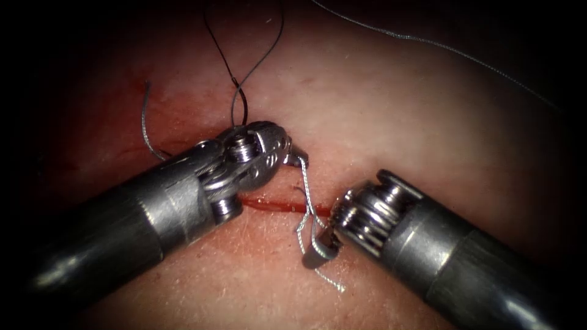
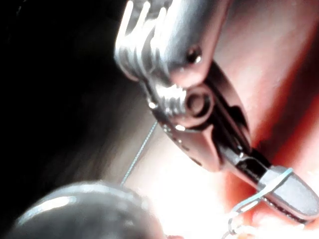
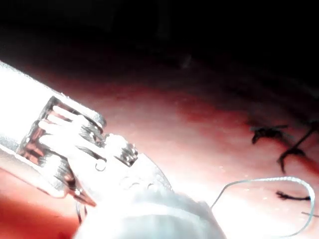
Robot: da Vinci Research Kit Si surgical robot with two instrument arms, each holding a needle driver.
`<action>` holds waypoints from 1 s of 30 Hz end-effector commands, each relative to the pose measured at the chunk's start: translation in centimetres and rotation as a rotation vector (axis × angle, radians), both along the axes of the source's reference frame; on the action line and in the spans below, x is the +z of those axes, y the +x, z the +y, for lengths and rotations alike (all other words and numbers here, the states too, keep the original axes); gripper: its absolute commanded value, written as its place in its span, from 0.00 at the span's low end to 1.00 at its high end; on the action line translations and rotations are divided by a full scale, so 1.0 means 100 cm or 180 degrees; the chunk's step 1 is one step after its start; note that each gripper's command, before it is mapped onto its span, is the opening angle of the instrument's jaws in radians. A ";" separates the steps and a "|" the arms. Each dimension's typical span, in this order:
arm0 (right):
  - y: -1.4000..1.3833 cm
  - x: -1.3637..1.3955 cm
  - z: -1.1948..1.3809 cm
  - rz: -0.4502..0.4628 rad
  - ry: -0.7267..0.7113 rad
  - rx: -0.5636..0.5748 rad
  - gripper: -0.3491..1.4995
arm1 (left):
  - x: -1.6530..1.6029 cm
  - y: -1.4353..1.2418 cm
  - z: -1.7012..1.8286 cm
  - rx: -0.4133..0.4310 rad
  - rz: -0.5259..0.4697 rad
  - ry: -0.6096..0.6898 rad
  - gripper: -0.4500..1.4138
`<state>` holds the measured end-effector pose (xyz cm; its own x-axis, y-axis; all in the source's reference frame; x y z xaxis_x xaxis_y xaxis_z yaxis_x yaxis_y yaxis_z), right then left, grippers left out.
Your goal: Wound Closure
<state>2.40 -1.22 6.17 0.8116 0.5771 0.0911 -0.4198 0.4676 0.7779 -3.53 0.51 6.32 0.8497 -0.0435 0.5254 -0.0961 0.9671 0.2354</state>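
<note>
Clearly, my left tool [image 1: 298, 160] had jaws clamped on thread [image 1: 306, 189] above cut [image 1: 275, 206]. Right tool [image 1: 318, 247] pinched same thread at cut's lower edge. Needle: could not find. Judged thread light, limp, slippery, prone to fray; grip strand flat between jaws, gently. Tissue [image 1: 391, 116] soft.

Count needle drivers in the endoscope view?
2. Left metal needle driver above the red cut, gripping pale thread; right metal needle driver below it, also on thread.
</note>
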 end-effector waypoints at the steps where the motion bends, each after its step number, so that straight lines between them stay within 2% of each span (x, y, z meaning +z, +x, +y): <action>1: 0.0005 -0.0006 0.0010 0.0010 -0.0020 0.0011 0.49 | -0.0008 -0.0003 0.0012 -0.0010 -0.0015 -0.0021 0.00; 3: 0.0005 -0.0009 0.0011 0.0010 -0.0010 0.0013 0.56 | -0.0008 -0.0003 0.0012 -0.0008 -0.0016 -0.0021 0.00; 4: 0.0005 -0.0010 0.0012 0.0011 -0.0007 0.0012 0.53 | -0.0008 -0.0003 0.0012 -0.0008 -0.0016 -0.0021 0.00; 5: 0.0006 -0.0012 0.0011 0.0012 -0.0003 0.0011 0.37 | -0.0008 -0.0003 0.0012 -0.0008 -0.0016 -0.0021 0.00; 10: 0.0008 -0.0003 0.0002 -0.0003 -0.0046 -0.0003 0.38 | -0.0008 -0.0003 0.0011 -0.0009 -0.0016 -0.0022 0.00; 12: 0.0008 0.0000 0.0002 0.0020 -0.0071 -0.0024 0.16 | -0.0008 -0.0001 0.0010 -0.0006 -0.0017 -0.0022 0.00; 13: 0.0008 0.0001 0.0002 0.0020 -0.0072 -0.0023 0.02 | -0.0008 -0.0001 0.0010 -0.0008 -0.0013 -0.0029 0.00; 14: 0.0009 0.0004 0.0004 -0.0001 -0.0103 -0.0044 0.00 | -0.0008 0.0000 0.0010 -0.0005 -0.0014 -0.0029 0.00; 20: 0.0011 0.0009 0.0006 -0.0117 -0.0224 -0.0147 0.00 | -0.0008 0.0001 0.0010 -0.0006 -0.0011 -0.0036 0.00; 25: 0.0007 -0.0003 0.0022 -0.0106 -0.0235 -0.0080 0.00 | -0.0009 0.0008 0.0008 0.0012 0.0009 -0.0051 0.00; 27: 0.0001 -0.0016 0.0042 -0.0098 -0.0317 0.0049 0.00 | -0.0011 0.0017 0.0002 0.0073 0.0117 -0.0032 0.00; 28: 0.0001 -0.0016 0.0042 -0.0098 -0.0317 0.0049 0.00 | -0.0011 0.0017 0.0002 0.0073 0.0117 -0.0032 0.00; 30: -0.0007 -0.0029 0.0068 -0.0062 -0.0419 0.0173 0.00 | -0.0016 0.0027 -0.0004 0.0135 0.0251 -0.0016 0.00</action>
<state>2.29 -0.60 5.94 0.7700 0.6379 0.0099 -0.4637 0.5490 0.6954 -3.16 0.31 6.19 0.9016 0.0046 0.4326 -0.1276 0.9583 0.2557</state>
